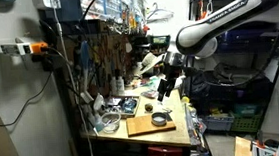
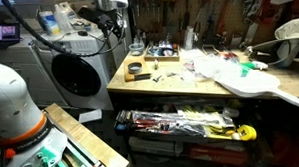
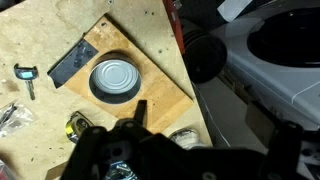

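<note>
My gripper (image 3: pixel 214 128) hangs above the near edge of a workbench, open and empty; its two fingers stand wide apart in the wrist view. Below it a wooden board (image 3: pixel 150 60) carries a round tin can (image 3: pixel 115 80) and a dark flat rectangular piece (image 3: pixel 70 62). In an exterior view the gripper (image 1: pixel 164 88) hovers well above the board (image 1: pixel 143 126) and the can (image 1: pixel 160 117). The board (image 2: pixel 147 76) and the can (image 2: pixel 136 67) also show in the opposite exterior view, with the gripper (image 2: pixel 112 27) above them.
A key (image 3: pixel 27 79) and small metal bits lie on the bench left of the board. A washing machine (image 2: pixel 77 71) stands beside the bench end. A white curved object (image 2: pixel 248 84) and clutter cover the far bench. Tools hang on the wall (image 1: pixel 98 56).
</note>
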Robot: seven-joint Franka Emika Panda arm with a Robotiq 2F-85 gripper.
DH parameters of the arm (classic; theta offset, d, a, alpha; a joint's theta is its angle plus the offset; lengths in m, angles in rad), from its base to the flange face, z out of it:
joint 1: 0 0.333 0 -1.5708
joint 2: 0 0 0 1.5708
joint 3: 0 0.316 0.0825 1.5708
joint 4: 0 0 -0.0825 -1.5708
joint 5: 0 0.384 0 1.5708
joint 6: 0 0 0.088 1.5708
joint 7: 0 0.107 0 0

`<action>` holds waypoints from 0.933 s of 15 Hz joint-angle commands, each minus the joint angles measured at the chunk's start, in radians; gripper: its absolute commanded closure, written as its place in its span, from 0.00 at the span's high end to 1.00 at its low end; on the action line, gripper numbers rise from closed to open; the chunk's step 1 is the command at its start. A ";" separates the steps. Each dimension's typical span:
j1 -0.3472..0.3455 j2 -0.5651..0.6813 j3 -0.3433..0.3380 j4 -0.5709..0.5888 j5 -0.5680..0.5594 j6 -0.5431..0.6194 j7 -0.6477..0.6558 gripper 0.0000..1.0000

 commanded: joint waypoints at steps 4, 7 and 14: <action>-0.025 0.004 0.023 0.002 0.013 -0.004 -0.009 1.00; -0.025 0.004 0.023 0.002 0.013 -0.004 -0.009 1.00; -0.043 0.001 0.021 0.018 -0.042 -0.007 -0.049 1.00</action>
